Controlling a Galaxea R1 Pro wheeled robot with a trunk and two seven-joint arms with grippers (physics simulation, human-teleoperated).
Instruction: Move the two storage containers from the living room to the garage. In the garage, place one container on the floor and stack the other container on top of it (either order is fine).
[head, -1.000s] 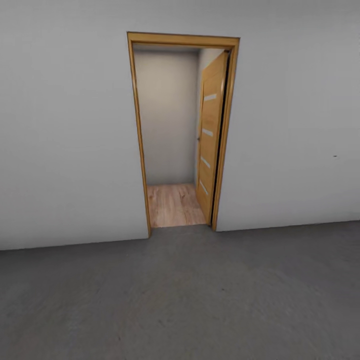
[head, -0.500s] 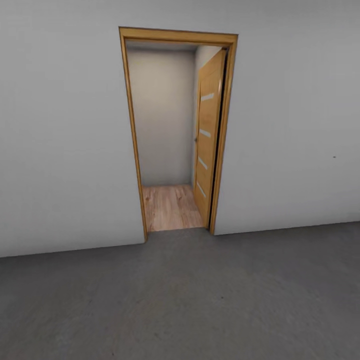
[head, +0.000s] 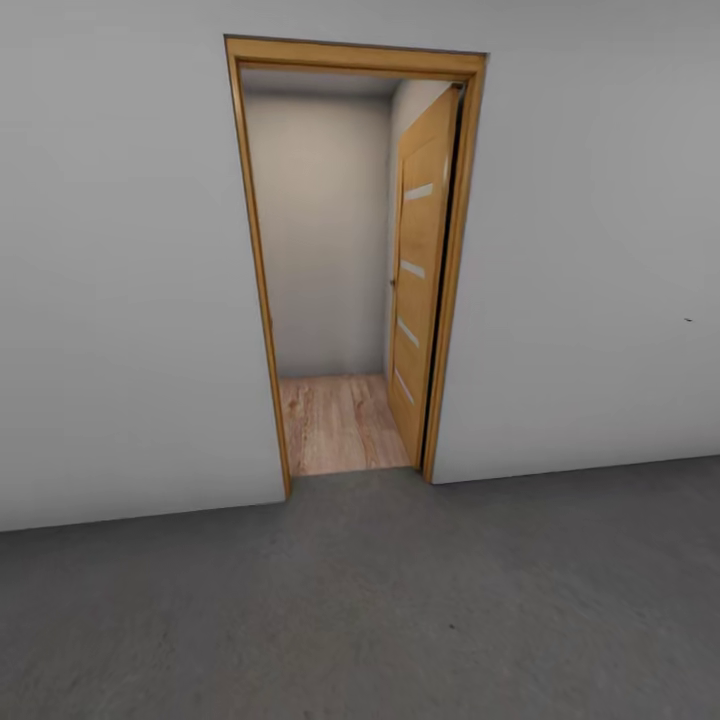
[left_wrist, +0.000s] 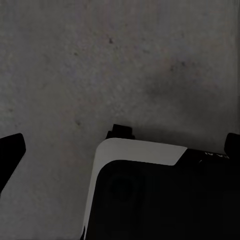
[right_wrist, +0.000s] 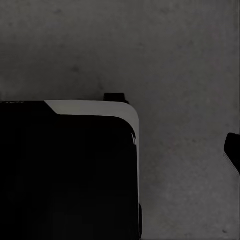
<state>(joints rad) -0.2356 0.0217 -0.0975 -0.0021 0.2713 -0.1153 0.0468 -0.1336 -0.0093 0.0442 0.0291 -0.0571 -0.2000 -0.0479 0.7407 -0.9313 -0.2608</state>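
Observation:
The two storage containers and the living room are out of view. I stand in the garage on its grey concrete floor (head: 420, 610), facing a white wall (head: 120, 300) with an open doorway (head: 340, 280). My left gripper (left_wrist: 121, 147) hangs over the floor and is open, its dark fingertips (left_wrist: 11, 150) far apart with nothing between them. My right gripper (right_wrist: 120, 150) also hangs over the concrete, with one fingertip (right_wrist: 233, 149) at the picture's edge and nothing in its grasp.
A wooden frame (head: 250, 250) surrounds the doorway. Its wooden door (head: 418, 270) is swung inward on the right side. Beyond it lie light wood planks (head: 340, 425) and a pale wall (head: 320, 220). My own black and white base (left_wrist: 160, 195) shows under both wrists.
The whole head view has shifted: the doorway is now larger and nearer, so the camera has come closer to it. Nothing else has moved.

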